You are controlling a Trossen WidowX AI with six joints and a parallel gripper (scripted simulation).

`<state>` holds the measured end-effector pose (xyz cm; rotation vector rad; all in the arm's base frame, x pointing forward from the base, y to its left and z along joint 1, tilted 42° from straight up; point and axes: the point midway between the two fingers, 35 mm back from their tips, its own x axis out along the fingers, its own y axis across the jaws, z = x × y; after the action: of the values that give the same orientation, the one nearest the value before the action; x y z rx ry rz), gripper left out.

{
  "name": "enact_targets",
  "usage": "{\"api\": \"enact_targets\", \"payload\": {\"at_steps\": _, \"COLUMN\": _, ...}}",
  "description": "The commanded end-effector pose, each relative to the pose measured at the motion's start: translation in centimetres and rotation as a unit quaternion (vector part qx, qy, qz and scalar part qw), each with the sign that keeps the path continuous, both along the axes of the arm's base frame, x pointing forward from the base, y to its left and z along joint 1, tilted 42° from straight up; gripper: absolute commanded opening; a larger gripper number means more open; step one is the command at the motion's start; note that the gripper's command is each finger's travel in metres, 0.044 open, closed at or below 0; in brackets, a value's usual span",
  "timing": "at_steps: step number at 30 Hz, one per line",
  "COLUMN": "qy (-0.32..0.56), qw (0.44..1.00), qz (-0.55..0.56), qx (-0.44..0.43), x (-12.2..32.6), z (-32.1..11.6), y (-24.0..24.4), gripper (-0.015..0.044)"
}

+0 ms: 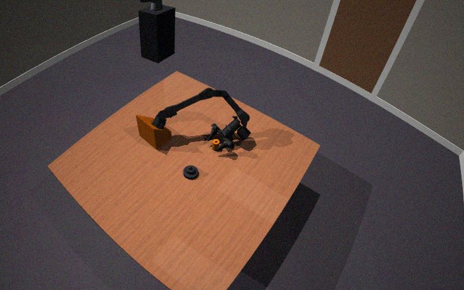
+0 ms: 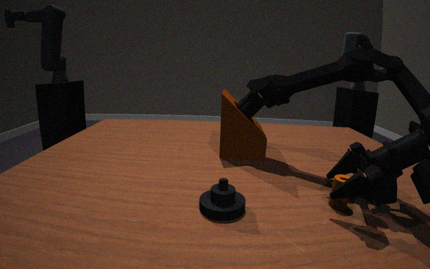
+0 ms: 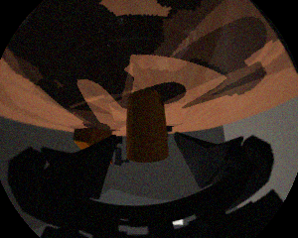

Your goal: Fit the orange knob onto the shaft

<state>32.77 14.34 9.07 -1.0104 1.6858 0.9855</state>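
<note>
The orange knob (image 1: 214,147) (image 2: 339,202) (image 3: 147,119) stands roughly upright at the table, its hole facing up. My gripper (image 1: 211,144) (image 2: 330,185) (image 3: 145,137) is open wide, low and slanted, with its fingers on either side of the knob. One finger hides part of the knob in the exterior view. The round dark pedestal (image 1: 191,176) (image 2: 222,212) stands apart from the knob, to its left in the exterior view. Its shaft (image 2: 223,183) points up and is bare. The flat sides of the hole and the shaft cannot be made out.
The orange wedge-shaped mount (image 1: 148,133) (image 2: 241,141) carries the arm's base behind the pedestal in the exterior view. The wooden table (image 1: 148,201) (image 2: 94,206) bears them. Dark pillars with other arms stand off the table.
</note>
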Motion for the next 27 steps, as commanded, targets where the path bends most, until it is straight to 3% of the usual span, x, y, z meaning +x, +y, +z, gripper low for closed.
{"api": "enact_targets", "payload": {"at_steps": 1, "qy": 0.000, "qw": 1.000, "qz": 0.000, "qx": 0.000, "x": 0.0, "z": 0.0, "y": 0.0, "gripper": 0.0440}}
{"api": "enact_targets", "payload": {"at_steps": 5, "qy": -0.006, "qw": 1.000, "qz": 0.001, "qx": 0.002, "x": -0.1, "z": 0.7, "y": -0.6, "gripper": 0.0440}}
{"api": "enact_targets", "payload": {"at_steps": 11, "qy": -0.056, "qw": 0.998, "qz": 0.007, "qx": 0.017, "x": -1.3, "z": 5.8, "y": -5.3, "gripper": 0.0440}}
{"api": "enact_targets", "payload": {"at_steps": 20, "qy": -0.057, "qw": 0.998, "qz": 0.004, "qx": 0.026, "x": -1.4, "z": 5.9, "y": -5.5, "gripper": 0.0440}}
{"api": "enact_targets", "payload": {"at_steps": 23, "qy": -0.063, "qw": 0.987, "qz": -0.036, "qx": 0.142, "x": -1.6, "z": 5.3, "y": -5.7, "gripper": 0.0440}}
{"api": "enact_targets", "payload": {"at_steps": 27, "qy": -0.114, "qw": 0.932, "qz": -0.079, "qx": 0.334, "x": -1.4, "z": 5.9, "y": -6.2, "gripper": 0.0440}}
